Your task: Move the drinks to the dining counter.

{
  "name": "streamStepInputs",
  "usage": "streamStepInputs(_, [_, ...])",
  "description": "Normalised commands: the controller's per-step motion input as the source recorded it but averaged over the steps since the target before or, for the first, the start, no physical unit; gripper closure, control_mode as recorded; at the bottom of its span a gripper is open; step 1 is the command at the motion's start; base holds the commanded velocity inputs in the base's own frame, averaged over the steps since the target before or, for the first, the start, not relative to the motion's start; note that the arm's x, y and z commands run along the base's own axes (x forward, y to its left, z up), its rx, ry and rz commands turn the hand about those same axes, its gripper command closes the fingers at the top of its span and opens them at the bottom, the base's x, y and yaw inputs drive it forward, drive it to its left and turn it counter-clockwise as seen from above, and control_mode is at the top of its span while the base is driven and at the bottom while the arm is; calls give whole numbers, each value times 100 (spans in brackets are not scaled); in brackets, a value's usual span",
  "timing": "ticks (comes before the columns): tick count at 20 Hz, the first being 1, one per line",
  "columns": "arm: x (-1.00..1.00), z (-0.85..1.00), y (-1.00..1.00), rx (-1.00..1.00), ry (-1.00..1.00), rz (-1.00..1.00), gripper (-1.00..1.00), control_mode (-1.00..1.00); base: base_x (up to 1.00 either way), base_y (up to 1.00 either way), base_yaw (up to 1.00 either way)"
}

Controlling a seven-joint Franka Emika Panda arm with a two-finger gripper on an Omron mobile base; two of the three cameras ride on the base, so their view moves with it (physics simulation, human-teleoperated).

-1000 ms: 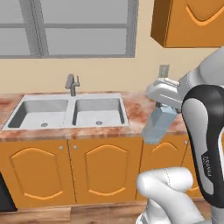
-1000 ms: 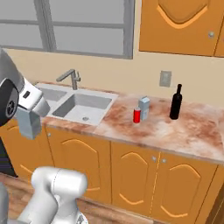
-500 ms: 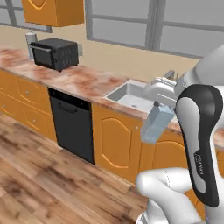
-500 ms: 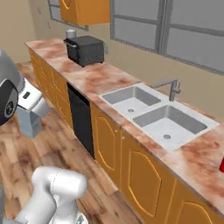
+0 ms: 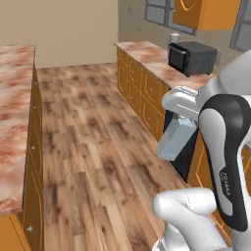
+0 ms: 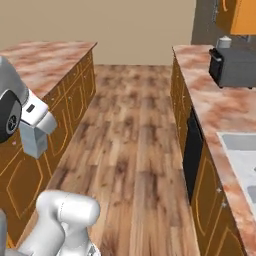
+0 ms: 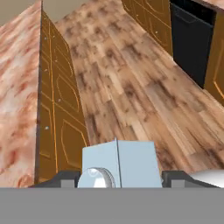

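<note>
A grey-blue gable-top carton [image 5: 175, 140] hangs in the air in front of my arm, with my gripper [image 5: 180, 121] shut on its upper part. In the right base view the carton [image 6: 34, 141] hangs under the gripper [image 6: 35, 128] beside the dining counter [image 6: 46, 59]. In the hand view the carton [image 7: 120, 162] sits between the two dark fingertips [image 7: 64, 179], over the wooden floor just right of the dining counter's edge [image 7: 16, 101]. The dining counter [image 5: 14, 122] is a bare pink marble slab on orange cabinets along the left.
A marble counter with a dark microwave [image 5: 192, 57] runs along the right, above orange cabinets and a black dishwasher [image 6: 191, 149]. A sink basin [image 6: 242, 151] lies at the right edge. Wooden floor [image 5: 97, 147] stretches between the two counters to a beige back wall.
The whole picture has swung from the sink counter round to the aisle and the dining counter, so the base has turned. The carton stays in the gripper.
</note>
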Motion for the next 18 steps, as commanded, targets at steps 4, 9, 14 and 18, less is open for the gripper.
streamStepInputs(4, [0, 0, 0, 0, 0, 0, 100, 100, 7, 49, 85])
streamStepInputs(9, [0, 0, 0, 0, 0, 0, 100, 100, 1, 81, 78])
streamStepInputs(14, [0, 0, 0, 0, 0, 0, 100, 100, -12, 96, 45])
streamStepInputs(18, [0, 0, 0, 0, 0, 0, 100, 100, 0, 98, 11])
